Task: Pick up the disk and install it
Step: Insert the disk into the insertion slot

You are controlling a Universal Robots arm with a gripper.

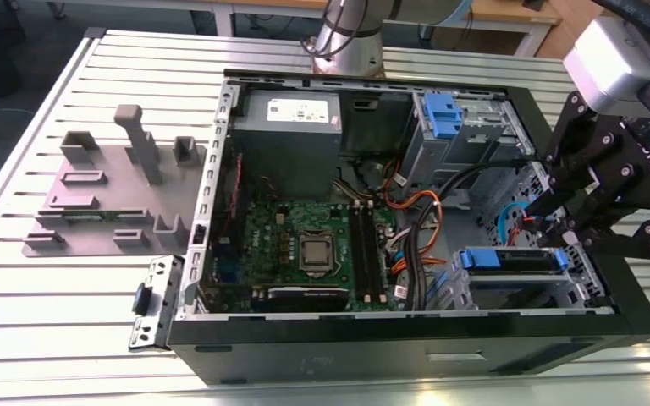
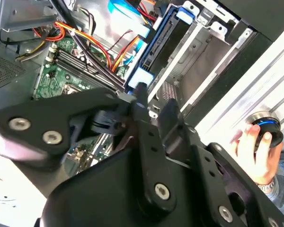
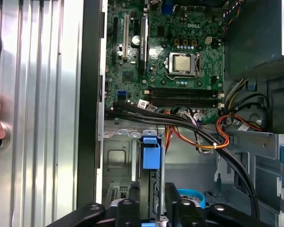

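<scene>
The disk [image 1: 514, 259], a flat drive in a blue bracket, stands on edge in the lower drive cage at the front of the open computer case [image 1: 206, 211]. In both wrist views it runs edge-on between the cage rails, its blue tab [image 3: 151, 156] toward the motherboard and the same tab [image 2: 141, 76] just past the fingertips. My gripper [image 1: 562, 244] hangs over the case at the exterior view's right, partly open above the drive cage. The black fingers hold nothing.
Orange, black and blue cables [image 3: 213, 139] cross the case close to the cage. A second blue bracket [image 1: 443, 114] sits in the upper bay. A grey stand with upright posts [image 1: 122, 182] is on the table at the exterior view's left. A person's hand [image 2: 255, 151] rests on a knob beside the case.
</scene>
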